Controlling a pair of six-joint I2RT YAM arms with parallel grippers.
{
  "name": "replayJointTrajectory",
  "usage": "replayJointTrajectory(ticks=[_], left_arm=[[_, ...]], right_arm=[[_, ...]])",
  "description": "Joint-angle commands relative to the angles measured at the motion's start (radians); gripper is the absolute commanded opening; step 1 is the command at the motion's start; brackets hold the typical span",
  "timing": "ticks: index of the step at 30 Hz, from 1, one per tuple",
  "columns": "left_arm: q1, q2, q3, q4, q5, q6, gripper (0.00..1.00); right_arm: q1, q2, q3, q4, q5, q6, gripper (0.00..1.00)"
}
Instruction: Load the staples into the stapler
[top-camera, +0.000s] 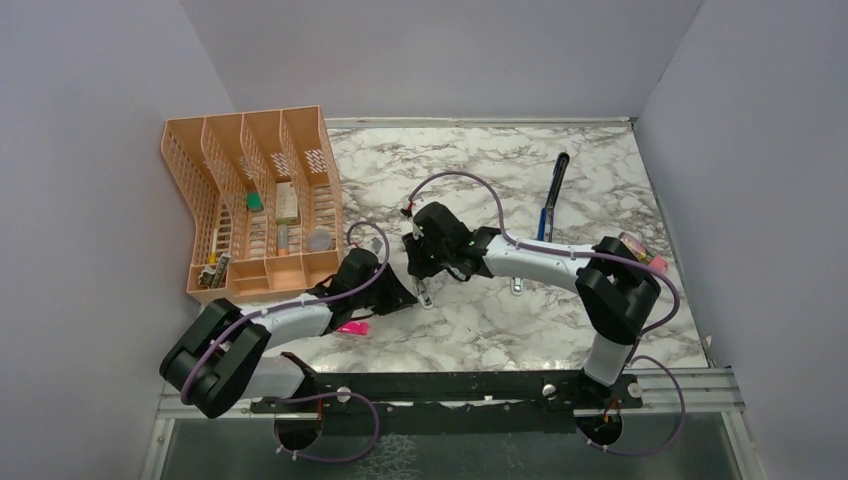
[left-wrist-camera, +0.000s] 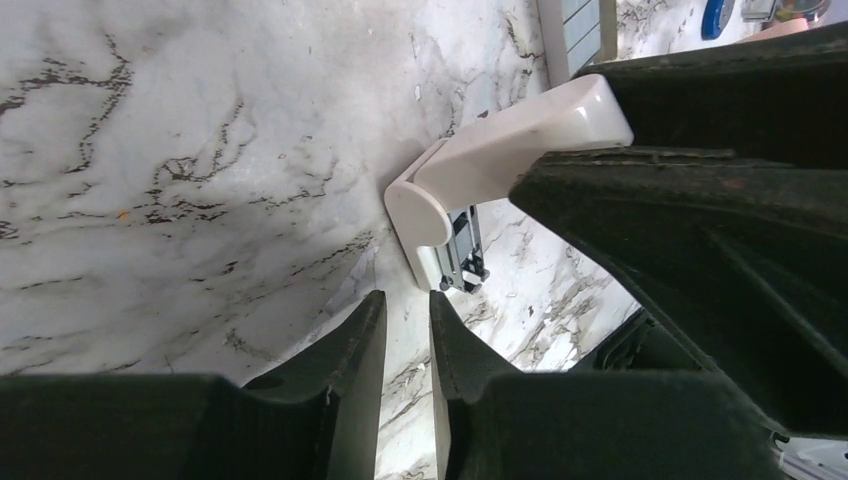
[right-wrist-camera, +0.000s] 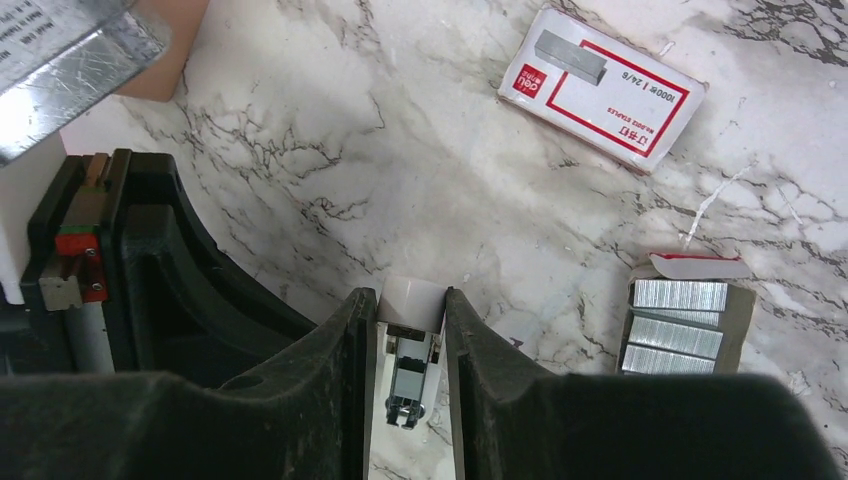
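White plastic is showing between the fingers of the right claw (right-wrist-camera: 410, 310), which is clamping the stapler (left-wrist-camera: 497, 152) by its pale upper arm. That arm is standing raised off the base, and the metal staple channel (left-wrist-camera: 462, 245) is lying exposed beneath it. The stapler is positioned near the middle of the counter (right-wrist-camera: 300, 150), just right of the left claw (left-wrist-camera: 407, 320). The left claw is hovering with its fingers drawn narrow and is holding nothing.

The staples (right-wrist-camera: 682, 325) are lying in their open tray just beside the right claw. The red-and-white box (right-wrist-camera: 617, 85) is lying a little beyond, with a picture of staples printed on it. The top view is hiding all of these under the right arm, so they are probably lying on the far side of that claw; this bearing is not confirmed.

Key relation: the channel is running in line with the right claw's fingers, while the strips in the tray are lying across that line. A strip is therefore likely needing a turn to match the channel before it goes in. The right claw is nearer the tray but is occupied. The free left claw is sitting on the opposite, near-left side, so any reach from it is having to pass around the held stapler.
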Motion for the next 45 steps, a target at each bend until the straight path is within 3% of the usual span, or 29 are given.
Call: replayJointTrajectory(ticks=[1,20,32,45], left_arm=[[-0.002,0.035,-0.008,0.071,0.041,0.001,0.22],[-0.003,0.126,-0.015,0.203,0.016,-0.006,0.21],[-0.003,0.222,-0.007,0.202,0.008,-0.022,0.01],[-0.003,0.222,-0.011,0.202,-0.016,-0.025,0.0]], right_arm=[[0.004,-0.05,-0.017,0.026,0.065,0.028,0.31],[0.003,-0.068,-0.038,0.007,-0.023,0.046,0.31],[0.004,-0.051,-0.03,-0.117,-0.04,0.072,0.3],[0.026,-0.103,-0.12,-0.163,-0.077,0.115,0.3]])
